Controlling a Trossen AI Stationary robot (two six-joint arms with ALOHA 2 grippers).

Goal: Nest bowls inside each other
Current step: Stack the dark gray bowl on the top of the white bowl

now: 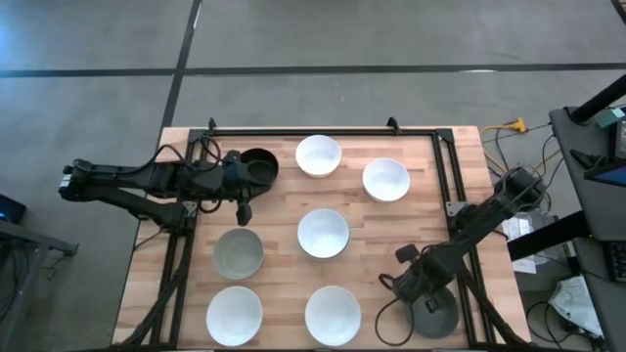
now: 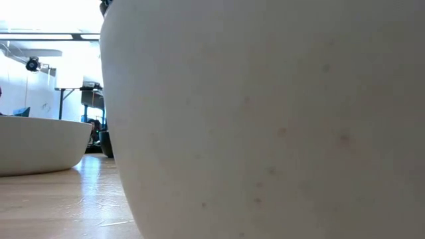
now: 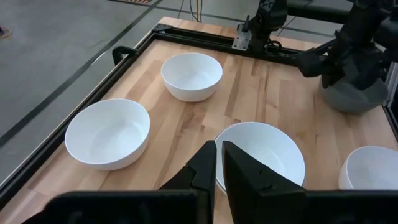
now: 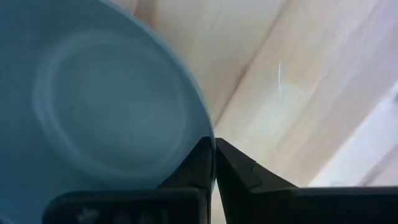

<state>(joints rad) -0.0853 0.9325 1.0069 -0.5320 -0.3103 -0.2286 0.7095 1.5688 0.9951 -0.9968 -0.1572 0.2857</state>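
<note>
Dark grey, round and shallow, the bowl I hold sits at the near right corner of the wooden desk, with my right tool pinching its rim, fingers pressed nearly together. The nearest open target, I judge, is the white round bowl just to its left. My left tool waits with fingers together, between the pale grey-green bowl and the black bowl.

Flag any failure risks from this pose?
1. Right gripper pinches only the rim of the dark grey bowl near the table's front edge; it could slip or tip.
2. Left gripper sits shut between the black bowl and grey-green bowl; a swing could knock either.
</note>
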